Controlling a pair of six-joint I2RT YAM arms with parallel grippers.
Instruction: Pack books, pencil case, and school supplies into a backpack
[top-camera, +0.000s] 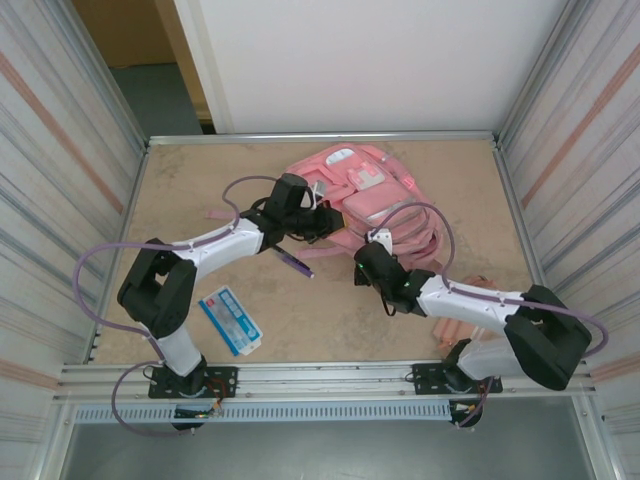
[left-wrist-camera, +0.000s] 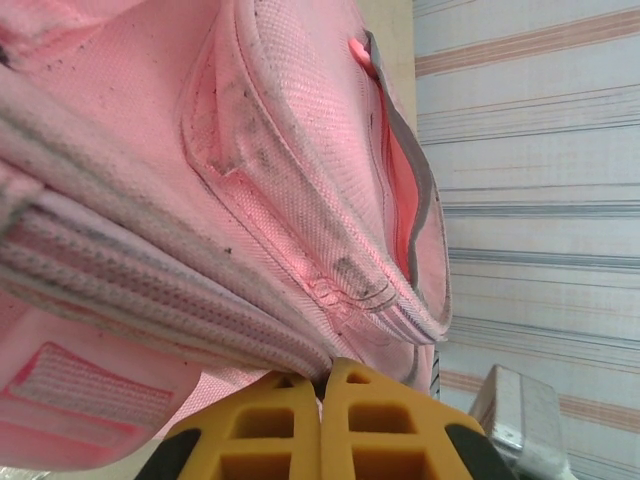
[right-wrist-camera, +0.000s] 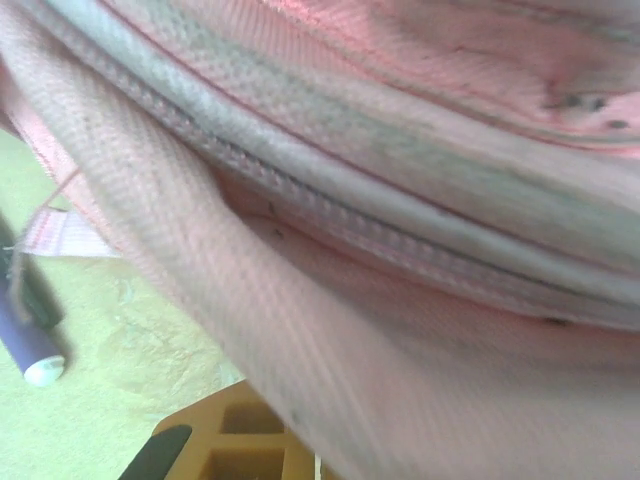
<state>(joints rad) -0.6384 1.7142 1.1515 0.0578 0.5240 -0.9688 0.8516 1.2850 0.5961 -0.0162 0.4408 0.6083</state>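
Top external: both arms angled inward to the backpack (top-camera: 372, 200), left gripper (left-wrist-camera: 321, 378) and right gripper (top-camera: 383, 240) pressed against it at separate spots.

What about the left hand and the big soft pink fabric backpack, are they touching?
Touching. The left wrist view shows the left hand, fingers closed together, with its tips pressed against a seam of the soft pink fabric backpack.

A pink backpack (top-camera: 375, 195) lies midway along the desk's (top-camera: 200, 190) far edge. The left jaws meet its left side, the right jaws its near side. A purple pen (top-camera: 296, 263) lies just beside it. A light blue pencil case (top-camera: 231, 321) sits toward the near left corner.
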